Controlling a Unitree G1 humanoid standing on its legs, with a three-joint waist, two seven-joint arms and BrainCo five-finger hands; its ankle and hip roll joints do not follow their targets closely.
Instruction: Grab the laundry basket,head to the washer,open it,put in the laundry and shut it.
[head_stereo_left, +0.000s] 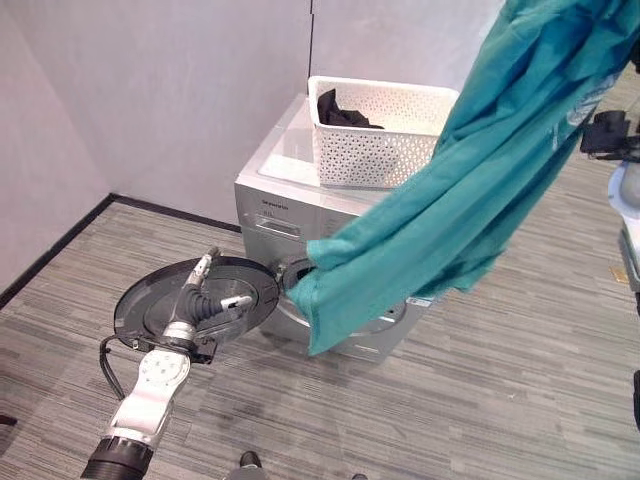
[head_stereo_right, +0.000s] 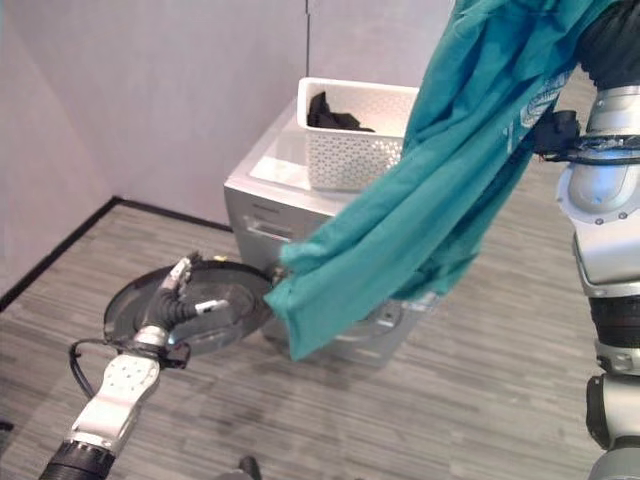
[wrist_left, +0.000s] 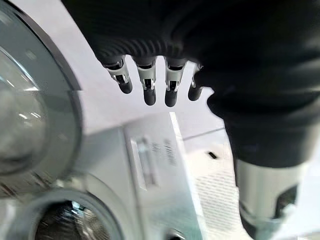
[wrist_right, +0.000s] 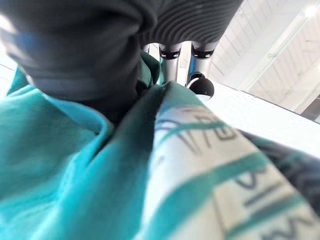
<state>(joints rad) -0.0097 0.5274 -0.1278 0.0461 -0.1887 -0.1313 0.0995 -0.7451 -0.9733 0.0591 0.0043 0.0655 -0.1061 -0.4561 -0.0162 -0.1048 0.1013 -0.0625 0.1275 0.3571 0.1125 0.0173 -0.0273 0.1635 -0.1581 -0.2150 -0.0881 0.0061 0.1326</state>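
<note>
A teal shirt (head_stereo_left: 450, 190) hangs from the upper right, and its lower end droops in front of the washer's round opening (head_stereo_left: 293, 275). My right hand (wrist_right: 172, 55) is shut on the shirt's cloth (wrist_right: 75, 165), holding it high. The silver washer (head_stereo_left: 280, 205) stands against the wall with its round door (head_stereo_left: 150, 300) swung wide open to the left. My left hand (head_stereo_left: 215, 300) is in the air in front of that door with its fingers (wrist_left: 150, 85) straight. A white perforated laundry basket (head_stereo_left: 380, 150) sits on top of the washer with a dark garment (head_stereo_left: 345, 110) in it.
Grey walls meet in a corner behind and left of the washer, with a black baseboard (head_stereo_left: 60, 250) along the floor. Wood-look flooring (head_stereo_left: 500, 380) spreads in front of and right of the machine.
</note>
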